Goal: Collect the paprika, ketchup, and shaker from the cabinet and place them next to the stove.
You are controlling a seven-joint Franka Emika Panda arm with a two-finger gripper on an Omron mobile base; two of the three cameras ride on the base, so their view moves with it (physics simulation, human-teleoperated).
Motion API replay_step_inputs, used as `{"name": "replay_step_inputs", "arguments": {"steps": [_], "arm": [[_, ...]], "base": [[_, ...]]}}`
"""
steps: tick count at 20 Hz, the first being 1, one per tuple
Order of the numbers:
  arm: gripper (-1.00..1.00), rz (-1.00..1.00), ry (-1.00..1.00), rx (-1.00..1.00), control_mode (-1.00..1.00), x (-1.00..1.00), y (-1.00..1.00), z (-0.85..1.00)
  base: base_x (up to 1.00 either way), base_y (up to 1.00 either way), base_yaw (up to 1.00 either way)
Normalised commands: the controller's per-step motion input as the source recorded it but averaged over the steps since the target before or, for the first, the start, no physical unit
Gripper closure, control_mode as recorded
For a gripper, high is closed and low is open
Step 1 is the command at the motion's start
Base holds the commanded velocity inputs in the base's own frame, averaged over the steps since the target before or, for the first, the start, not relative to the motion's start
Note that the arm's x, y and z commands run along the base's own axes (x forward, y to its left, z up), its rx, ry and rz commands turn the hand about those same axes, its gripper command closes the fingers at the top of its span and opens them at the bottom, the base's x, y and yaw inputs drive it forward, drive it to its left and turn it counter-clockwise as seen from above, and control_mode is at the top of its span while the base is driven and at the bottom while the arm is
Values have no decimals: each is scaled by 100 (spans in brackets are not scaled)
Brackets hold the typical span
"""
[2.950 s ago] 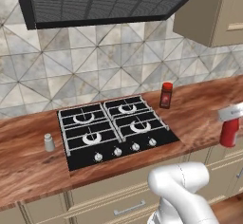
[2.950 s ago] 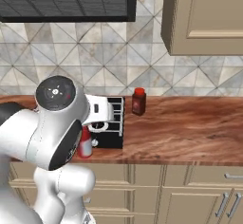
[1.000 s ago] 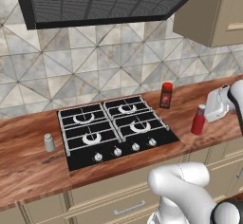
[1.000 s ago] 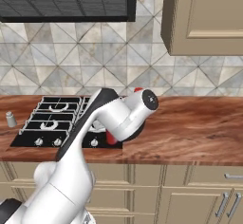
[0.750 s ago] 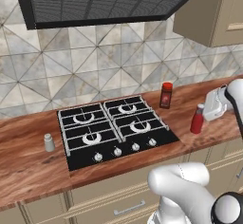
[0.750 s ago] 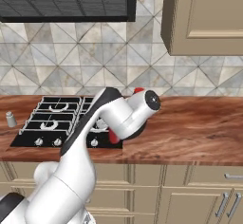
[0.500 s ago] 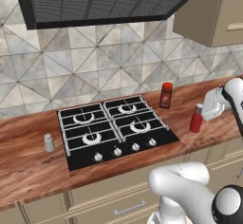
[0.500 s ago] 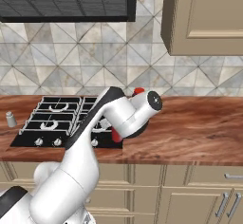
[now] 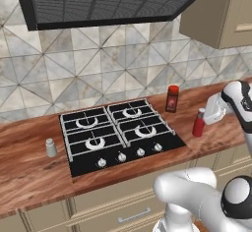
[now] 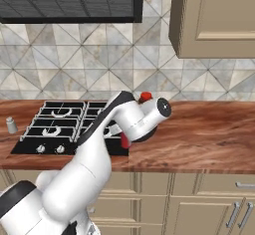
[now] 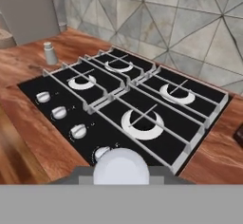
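Shaker point(image 9: 50, 147), stove point(image 9: 118, 135), paprika point(image 9: 172, 99) and ketchup point(image 9: 198, 123) lay in that order from left to right in the left base view. The pale shaker stood upright near the stove's left edge, apart from it, and showed again in the hand view beyond the far corner of the grates. The paprika jar stood upright near the stove's back right corner, just beside it. The slim red ketchup bottle was at the stove's right side, its base still in the air above the counter, with the gripper point(image 9: 212, 111) pressed together around its upper part. A cabinet showed at the top right of both base views. As a judgement, the step in hand was the setting down of the ketchup, the third of the three items, with the other two already placed. The next move called for the jaws to stay shut and the hand to carry the bottle down to the counter by the stove, so that the narrow bottle was not tipped.
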Motion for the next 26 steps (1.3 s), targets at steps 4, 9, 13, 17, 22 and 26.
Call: {"name": "replay_step_inputs", "arguments": {"steps": [4,9,13,17,22,26], "arm": [[100,0,-1,0,-100,33,0,-23],[100,0,-1,0,-100,33,-9,-19],[100,0,-1,0,-100,31,-11,-25],[100,0,0,0,-100,32,-6,-28],[100,0,0,0,-100,22,0,-23],[100,0,0,0,-100,15,0,-19]], "base": [[0,0,0],[0,0,0],[0,0,0],[0,0,0],[0,0,0],[0,0,0]]}}
